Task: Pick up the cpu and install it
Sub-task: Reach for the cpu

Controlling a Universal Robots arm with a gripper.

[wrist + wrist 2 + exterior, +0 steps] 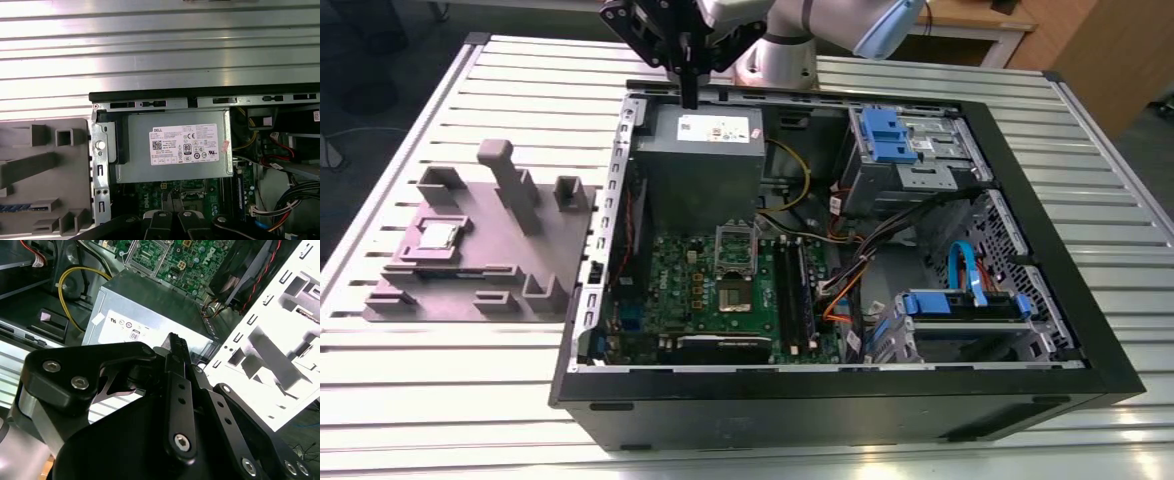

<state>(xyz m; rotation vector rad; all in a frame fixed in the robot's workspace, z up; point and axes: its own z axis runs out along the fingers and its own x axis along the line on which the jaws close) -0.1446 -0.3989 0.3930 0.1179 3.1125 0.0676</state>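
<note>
The cpu (438, 236), a small silvery square chip, lies in a recess of the grey fixture block (480, 250) on the table, at the exterior view's left of the open computer case (854, 400). Inside the case the green motherboard (720, 290) shows its socket (736, 265) with the silver frame hinged up. My gripper (690, 92) hangs high over the case's far edge, above the grey power supply box (700, 150), far from the cpu. Its black fingers (177, 360) are shut together with nothing between them. The power supply box (172, 147) lies just beyond the gripper (172, 221) in the first wrist view.
The case holds blue drive brackets (897, 135), a drive bay (961, 305) with a blue cable, and bundled wires (867, 250). Upright posts (507, 180) stand on the fixture block. The ribbed metal table (454, 400) spreads around the case. The arm's base (781, 55) stands behind it.
</note>
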